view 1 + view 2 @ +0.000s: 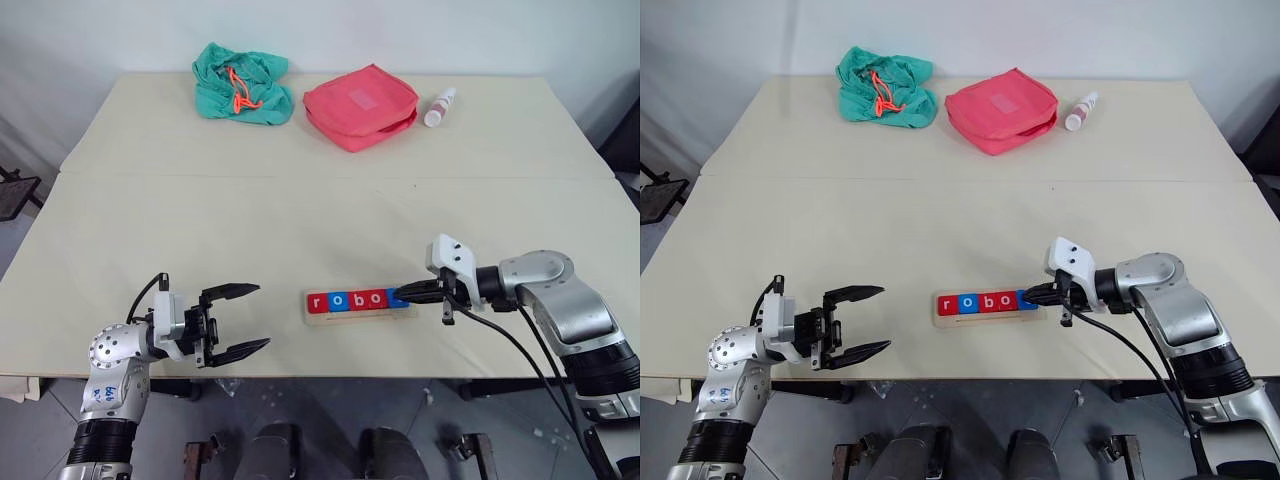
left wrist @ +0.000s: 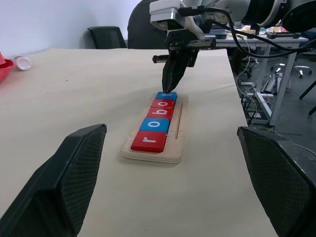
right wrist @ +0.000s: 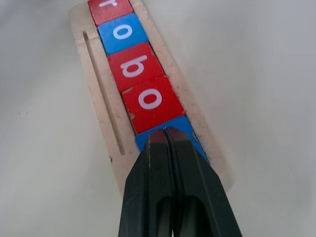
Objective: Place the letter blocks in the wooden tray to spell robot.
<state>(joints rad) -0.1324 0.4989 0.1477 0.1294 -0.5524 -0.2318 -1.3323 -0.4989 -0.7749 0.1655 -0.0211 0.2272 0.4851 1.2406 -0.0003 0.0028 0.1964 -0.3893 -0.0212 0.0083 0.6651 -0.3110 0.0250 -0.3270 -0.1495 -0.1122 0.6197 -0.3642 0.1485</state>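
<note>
The wooden tray [image 1: 360, 317] lies near the table's front edge, right of centre. In it sit letter blocks in a row: a red r [image 1: 318, 302], a blue o [image 1: 337, 300], a red b [image 1: 356, 299] and a red o [image 1: 375, 298]. At the row's right end is a blue block [image 3: 190, 131], its letter hidden under my right gripper [image 3: 165, 133]. That gripper is shut, and its tips rest on top of this block. My left gripper [image 1: 263, 316] hangs open and empty to the left of the tray, pointing toward it.
At the back of the table lie a green cloth bag [image 1: 242, 84], a red zip pouch [image 1: 360, 105] and a small white bottle [image 1: 439, 107]. The table's front edge [image 1: 330, 372] runs just below the tray.
</note>
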